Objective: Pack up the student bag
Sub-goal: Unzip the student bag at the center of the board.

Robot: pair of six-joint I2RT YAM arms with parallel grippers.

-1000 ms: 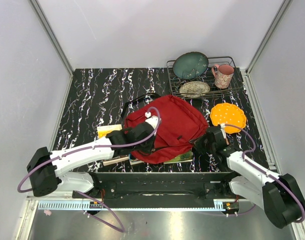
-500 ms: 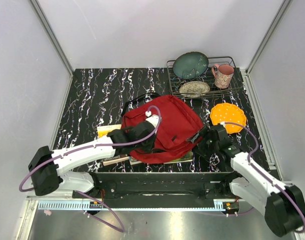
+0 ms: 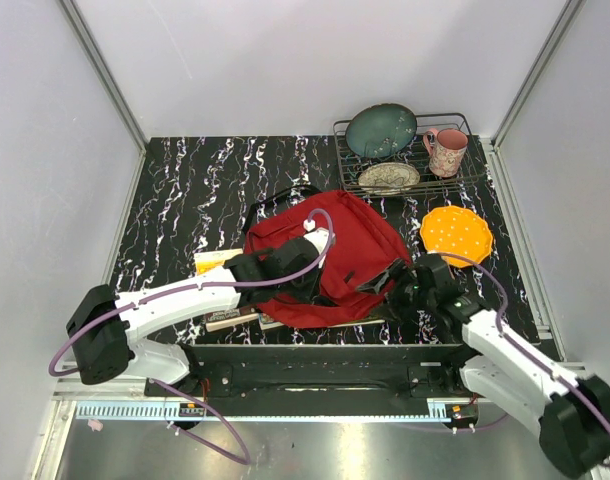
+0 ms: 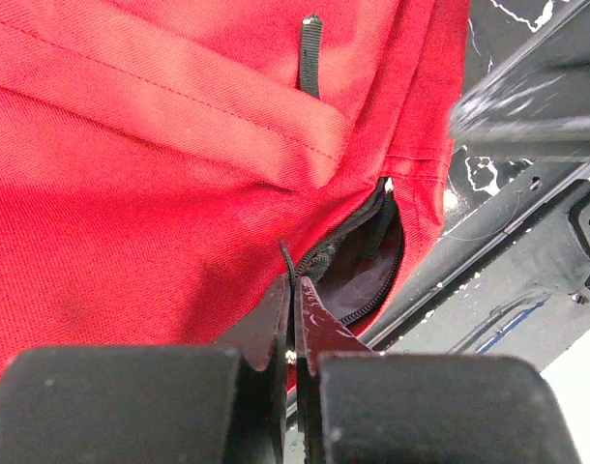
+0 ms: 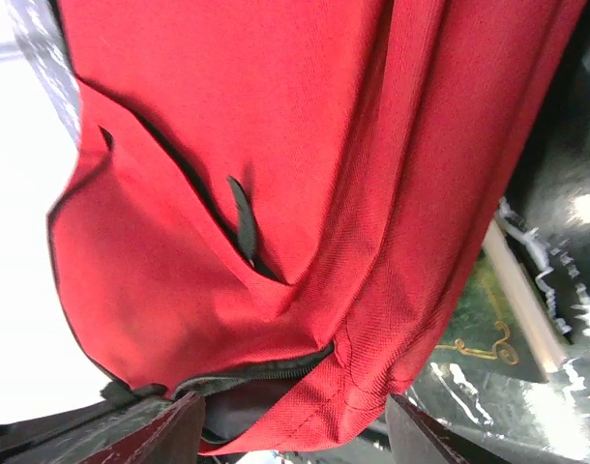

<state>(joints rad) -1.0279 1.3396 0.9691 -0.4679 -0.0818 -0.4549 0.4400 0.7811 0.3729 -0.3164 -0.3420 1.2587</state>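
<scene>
Black marbled table (image 3: 185, 190), white walls all round, and one student bag (image 3: 335, 250) lying flat near the front edge between the two arms. Left gripper (image 4: 293, 290) is pinched tight on the bag's zip edge, right where the dark lining shows. Right gripper (image 5: 295, 437) is spread wide either side of the bag's corner, clamping nothing. I reckon the trick is pulling along the zip line while the other side pins the fabric so it doesn't bunch. One yellow book (image 3: 217, 262) and one green book (image 3: 370, 315) poke out underneath. Further back there's one wire rack (image 3: 465, 125) with one teal bowl (image 3: 381, 130), one patterned plate (image 3: 389, 178) and one pink mug (image 3: 446, 152), plus one orange plate (image 3: 455, 232) nearby.
</scene>
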